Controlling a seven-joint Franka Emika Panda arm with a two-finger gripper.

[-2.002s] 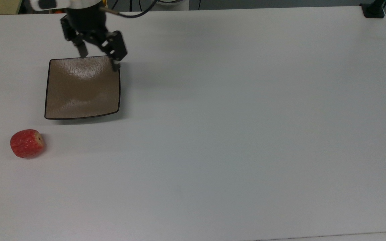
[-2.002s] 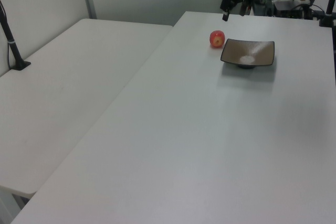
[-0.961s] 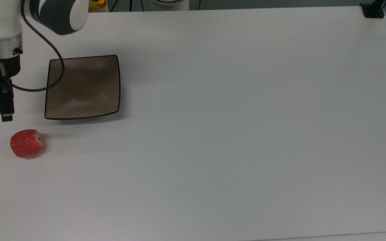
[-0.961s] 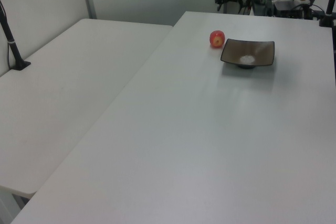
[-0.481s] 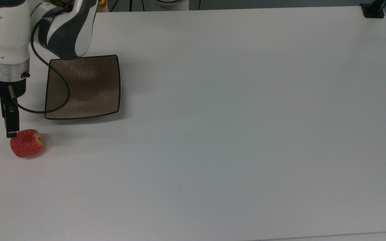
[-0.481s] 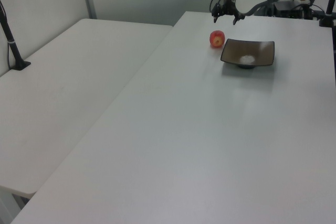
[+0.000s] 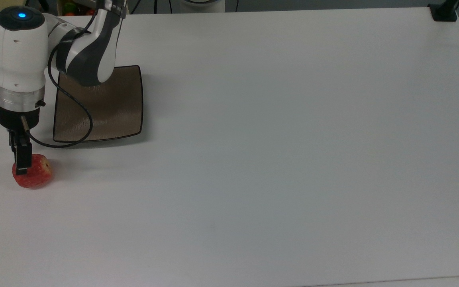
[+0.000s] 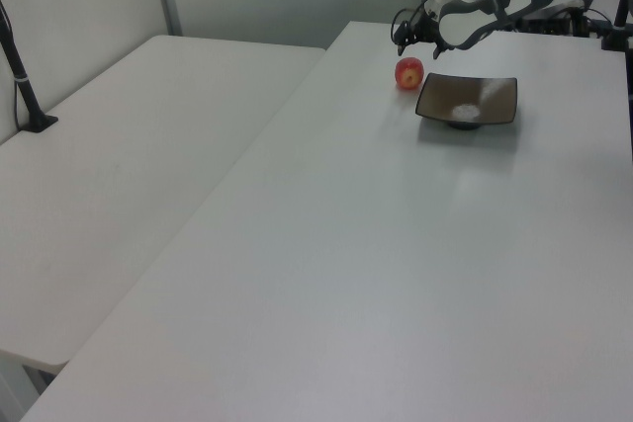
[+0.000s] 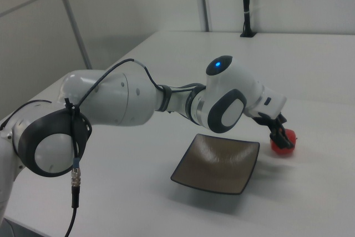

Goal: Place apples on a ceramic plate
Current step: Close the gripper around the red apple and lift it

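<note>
Looking down in the top view, I find my pincer (image 7: 22, 169) hanging over the small red apple with pale yellowish streaks (image 7: 34, 172), which lies on the white surface (image 7: 277, 139) near the top view's left edge. One dark finger (image 7: 24, 158) overlaps the apple's left part; I cannot tell from here how far apart my fingers stand or whether they touch the fruit. The square, glossy brown ceramic plate with a thin dark rim (image 7: 106, 111) sits just above and to the right of the apple, apart from it and with nothing in it. My white and grey forearm (image 7: 90, 52) crosses the plate's upper left corner, and a black cable (image 7: 70, 115) loops from my wrist over the plate's left part. A dark post base (image 7: 444, 12) stands at the surface's far right corner.

In the left view, the apple (image 8: 408, 73) rests on the surface (image 8: 396, 244) just to the left view's left of the plate (image 8: 467, 101), close to it but not touching. My pincer (image 8: 416, 42) hovers just above the apple, its two dark tips set apart from one another, so it looks open. A second white table (image 8: 109, 165) adjoins on the left view's left, with a black post (image 8: 20, 66) on it.

In the right view, the apple (image 9: 283, 142) lies on the surface (image 9: 138, 203) beyond the plate's (image 9: 219, 164) far right corner. My pincer (image 9: 279, 134) reaches down towards its near upper side, dark fingers in front of the red skin; they do not grip it. My arm (image 9: 127, 101) stretches in from the right view's left, a blue light (image 9: 218, 62) glowing on the wrist.
</note>
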